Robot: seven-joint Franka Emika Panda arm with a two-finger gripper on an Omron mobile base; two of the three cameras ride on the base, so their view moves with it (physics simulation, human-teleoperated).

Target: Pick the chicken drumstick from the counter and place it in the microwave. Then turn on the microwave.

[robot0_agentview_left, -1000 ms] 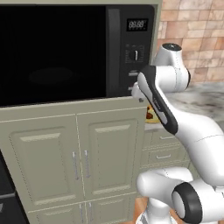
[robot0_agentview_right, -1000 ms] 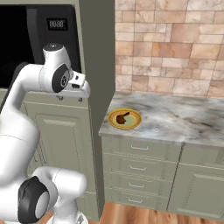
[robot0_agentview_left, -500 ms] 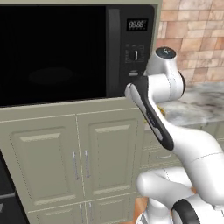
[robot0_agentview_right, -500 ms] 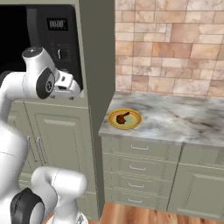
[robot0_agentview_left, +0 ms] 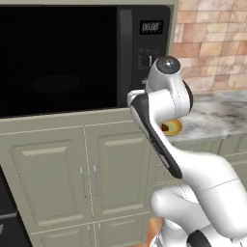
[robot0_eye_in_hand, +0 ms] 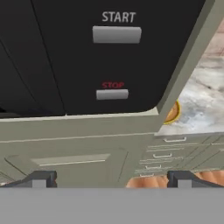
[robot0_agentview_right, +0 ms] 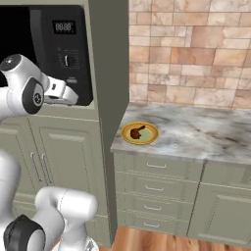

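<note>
The gripper [robot0_agentview_right: 73, 96] hangs in front of the microwave [robot0_agentview_left: 87, 58], right at the lower end of its control panel, and in the hand view the two dark finger tips sit far apart at the bottom corners, so the jaws are spread wide with nothing between them. Yet the chicken drumstick [robot0_agentview_right: 138, 131] is well off to the right, lying on a round yellow-green plate [robot0_agentview_right: 151, 138] on the marbled surface [robot0_agentview_right: 196, 135], untouched. So the pick has not happened; by my reading the arm is moving left across the panel while the first step waits. The microwave's dark glass door looks closed from the left base view, so the next move likely calls for getting that door open, then swinging right and down to the plate for the drumstick. The START button [robot0_eye_in_hand: 117, 34] and the STOP button [robot0_eye_in_hand: 112, 94] sit straight ahead of the hand, tempting but premature. In the way stands the tall beige cabinet side [robot0_agentview_right: 110, 98] between microwave and surface: the arm must swing out around it. Beige drawers [robot0_agentview_right: 157, 166] run beneath the surface, brick tiles [robot0_agentview_right: 196, 49] behind.
</note>
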